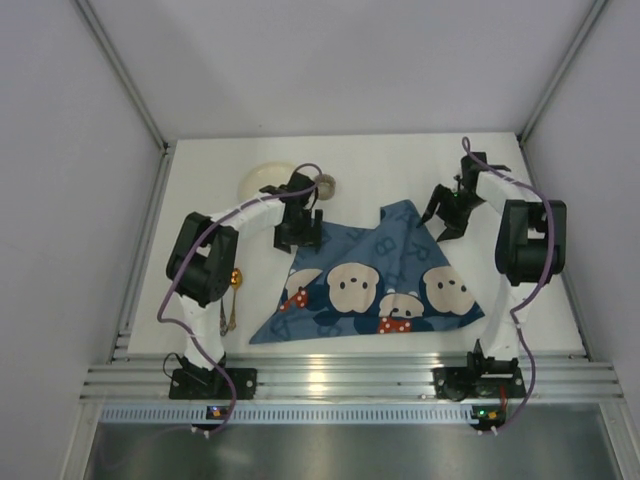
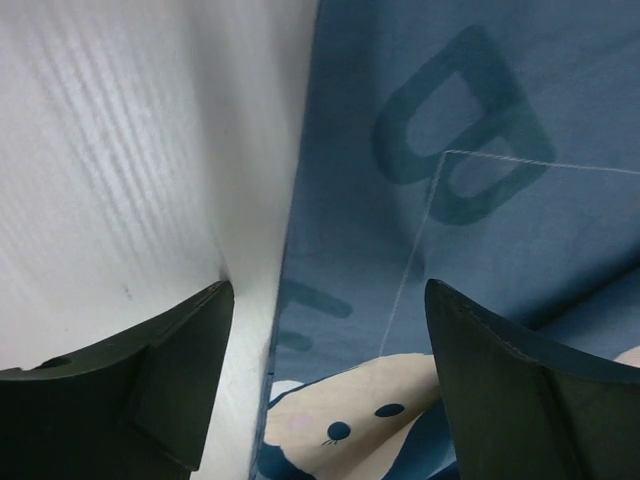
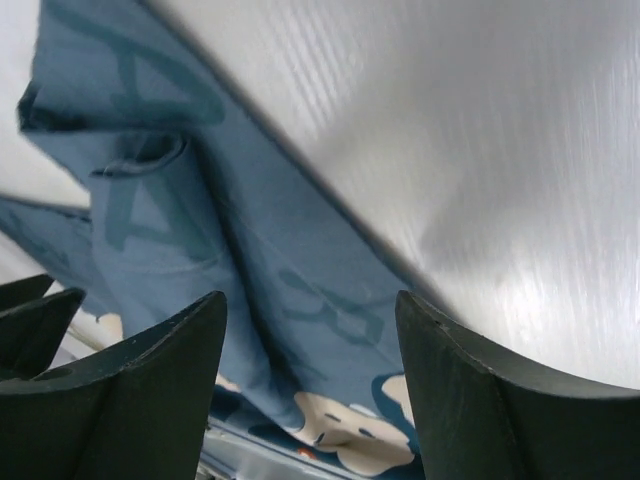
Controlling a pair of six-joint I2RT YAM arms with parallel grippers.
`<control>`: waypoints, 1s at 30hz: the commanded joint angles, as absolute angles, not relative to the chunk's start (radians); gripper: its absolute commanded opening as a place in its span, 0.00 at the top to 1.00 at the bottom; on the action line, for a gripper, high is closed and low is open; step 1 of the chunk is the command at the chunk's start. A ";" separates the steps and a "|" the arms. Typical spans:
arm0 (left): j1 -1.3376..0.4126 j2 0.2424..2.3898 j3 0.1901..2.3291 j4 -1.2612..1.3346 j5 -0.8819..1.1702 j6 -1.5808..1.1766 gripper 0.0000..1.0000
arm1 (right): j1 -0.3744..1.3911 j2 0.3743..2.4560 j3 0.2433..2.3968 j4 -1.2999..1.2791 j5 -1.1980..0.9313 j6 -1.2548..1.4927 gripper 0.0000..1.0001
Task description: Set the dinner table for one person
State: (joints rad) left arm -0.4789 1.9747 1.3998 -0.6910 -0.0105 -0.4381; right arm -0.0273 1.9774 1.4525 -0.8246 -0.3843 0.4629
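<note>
- While the placemat (image 1: 370,290) lies skewed and rumpled toward the near edge of the dinner table (image 1: 400,165), which spans the whole floor under both arms, the top view suggests flattening it first. The left gripper (image 1: 298,235) hangs at the cloth's far-left corner, the right gripper (image 1: 447,220) by its folded far tip.
- Left wrist: fingers (image 2: 150,380) spread and empty, straddling the hem; close low on the edge.
- Right wrist: spread, empty, over the doubled fold; draw it toward the right edge.
- A plate (image 1: 262,180) near the far-left corner and a spoon (image 1: 231,305) by the left edge crowd the left arm.

From above and behind the arms, one camera takes in the whole worktop (image 1: 400,165); both wrist cameras look closely down at its bear-print placemat (image 1: 370,290)
</note>
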 commanded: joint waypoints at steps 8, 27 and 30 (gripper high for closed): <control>-0.472 2.062 1.456 -0.584 0.069 -0.422 0.44 | 0.035 2.160 1.611 -0.819 -0.245 0.479 0.36; -0.427 1.900 1.370 -0.641 0.017 -0.428 1.00 | 0.063 2.048 1.540 -0.879 -0.123 0.422 1.00; -0.391 1.815 1.327 -0.666 -0.035 -0.419 1.00 | 0.009 1.976 1.522 -0.922 -0.052 0.407 1.00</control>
State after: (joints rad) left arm -0.4309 1.9461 1.3598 -0.6224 0.0441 -0.4328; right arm 0.0761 2.0792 1.5352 -0.8612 -0.1875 0.4477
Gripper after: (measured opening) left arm 0.024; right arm 0.011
